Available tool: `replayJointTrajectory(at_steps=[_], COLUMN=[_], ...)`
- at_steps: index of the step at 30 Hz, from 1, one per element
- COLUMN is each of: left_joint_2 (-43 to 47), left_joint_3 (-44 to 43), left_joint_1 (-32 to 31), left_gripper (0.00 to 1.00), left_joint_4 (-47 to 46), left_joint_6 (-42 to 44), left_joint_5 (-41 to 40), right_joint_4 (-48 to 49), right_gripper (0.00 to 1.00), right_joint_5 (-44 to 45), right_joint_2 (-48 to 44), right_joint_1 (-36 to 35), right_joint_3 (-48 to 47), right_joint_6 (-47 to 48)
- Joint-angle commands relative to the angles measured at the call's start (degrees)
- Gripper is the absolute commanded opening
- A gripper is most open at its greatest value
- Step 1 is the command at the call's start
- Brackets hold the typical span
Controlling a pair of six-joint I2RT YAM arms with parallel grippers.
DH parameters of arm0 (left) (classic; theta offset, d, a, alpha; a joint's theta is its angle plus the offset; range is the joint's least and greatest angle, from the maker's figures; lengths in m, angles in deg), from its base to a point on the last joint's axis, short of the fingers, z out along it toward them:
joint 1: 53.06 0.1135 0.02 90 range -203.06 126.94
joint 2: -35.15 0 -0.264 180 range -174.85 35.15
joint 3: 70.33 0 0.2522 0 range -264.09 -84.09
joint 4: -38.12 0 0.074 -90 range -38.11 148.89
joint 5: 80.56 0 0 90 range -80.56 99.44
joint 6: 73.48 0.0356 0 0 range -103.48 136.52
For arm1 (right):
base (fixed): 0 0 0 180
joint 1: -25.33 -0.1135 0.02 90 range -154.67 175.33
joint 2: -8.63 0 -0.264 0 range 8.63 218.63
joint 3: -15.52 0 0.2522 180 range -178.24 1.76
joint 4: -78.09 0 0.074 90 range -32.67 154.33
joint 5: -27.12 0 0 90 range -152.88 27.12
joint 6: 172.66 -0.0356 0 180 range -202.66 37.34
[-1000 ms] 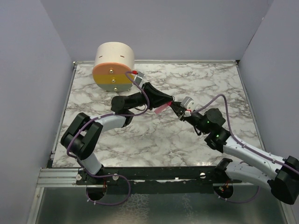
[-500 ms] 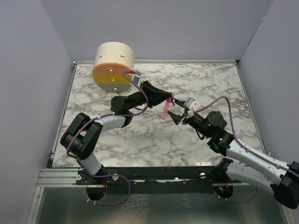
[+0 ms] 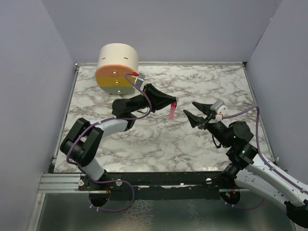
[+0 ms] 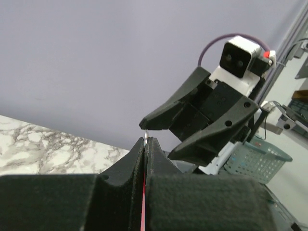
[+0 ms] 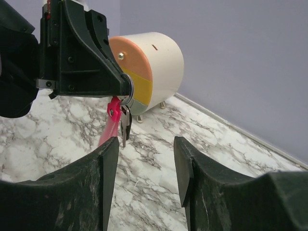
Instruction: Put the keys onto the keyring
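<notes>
My left gripper (image 3: 174,100) is raised over the middle of the marble table and shut on the keyring (image 5: 129,94), a small metal loop pinched at its tip. Its thin edge pokes out between the closed fingertips (image 4: 145,135). From the ring hang the keys: a slim pink piece (image 3: 172,111) (image 5: 110,124) and a small dark-headed metal one (image 5: 126,123) beside it. My right gripper (image 3: 189,108) (image 5: 146,140) faces them from the right, a short gap away, open and holding nothing. It also shows in the left wrist view, where the right gripper (image 4: 157,138) stands wide.
A cream drum with an orange and yellow face (image 3: 117,67) (image 5: 149,62) stands on small feet at the back left, behind the left arm. Grey walls close three sides of the marble table (image 3: 216,86). A pale basket (image 4: 260,159) lies beyond the table.
My right gripper has opened and pulled back to the right, away from the left gripper's tip. The pink key has swung from slanted to hanging straight down. The left gripper stayed shut.
</notes>
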Motion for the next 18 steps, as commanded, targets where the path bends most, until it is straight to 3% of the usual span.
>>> replayJointTrajectory(at_steps=[1, 9, 18], left_joint_2=[2.68, 3.55, 3.63], left_joint_3=[-0.99, -2.34, -3.39], left_joint_1=[0.22, 0.19, 0.17], left_gripper=[0.00, 0.00, 0.00], left_joint_4=[-12.96, -12.96, -12.96], left_joint_6=[0.60, 0.00, -0.25], left_joint_5=[7.13, 11.73, 13.89], right_joint_4=[-3.68, -4.82, -4.59], right_gripper=[0.49, 0.41, 0.39], right_joint_5=[-4.72, -9.02, -12.51], right_joint_2=[0.75, 4.55, 6.85], right_joint_1=[-0.34, -0.31, -0.36], right_joint_3=[-3.99, -7.26, -8.34], right_joint_6=[-0.27, -0.97, -1.09])
